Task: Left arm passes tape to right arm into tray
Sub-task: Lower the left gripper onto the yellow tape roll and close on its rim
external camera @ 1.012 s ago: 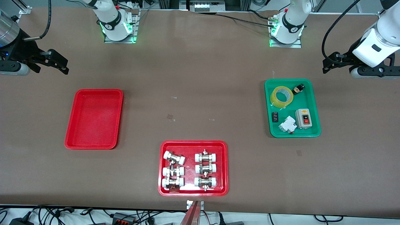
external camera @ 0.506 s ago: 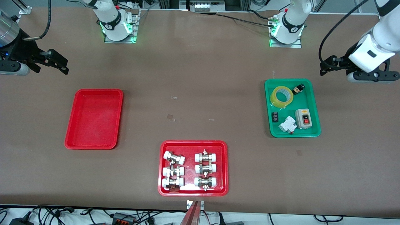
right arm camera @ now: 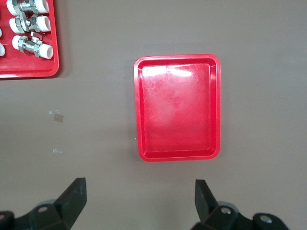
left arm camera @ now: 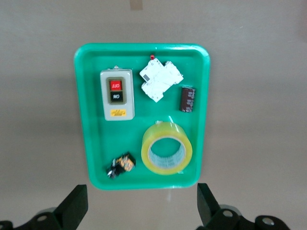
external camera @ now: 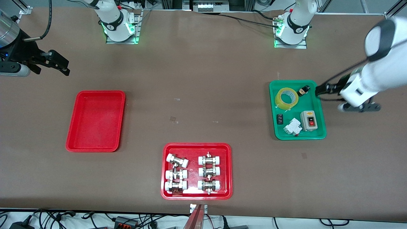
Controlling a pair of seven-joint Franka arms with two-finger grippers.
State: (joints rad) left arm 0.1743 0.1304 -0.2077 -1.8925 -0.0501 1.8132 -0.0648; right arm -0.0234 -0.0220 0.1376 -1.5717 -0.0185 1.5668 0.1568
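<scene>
The yellow tape roll (external camera: pixel 286 98) lies flat in a green tray (external camera: pixel 295 113), at the end farther from the front camera. It also shows in the left wrist view (left arm camera: pixel 166 147). My left gripper (external camera: pixel 319 92) is open and empty, in the air over the green tray's rim (left arm camera: pixel 91 143) at the left arm's end of the table, apart from the tape. My right gripper (external camera: pixel 62 65) is open and empty, held still over bare table at the right arm's end. The plain red tray (external camera: pixel 95 121) lies empty and also shows in the right wrist view (right arm camera: pixel 177 108).
The green tray also holds a grey on/off switch box (external camera: pixel 309 121), a white breaker (external camera: pixel 292 127) and two small dark parts. A second red tray (external camera: pixel 196 145) with several white-capped metal fittings lies nearest the front camera, mid-table.
My left arm has swung from over bare table to the green tray's edge, with its gripper still open. The right arm has not moved.
</scene>
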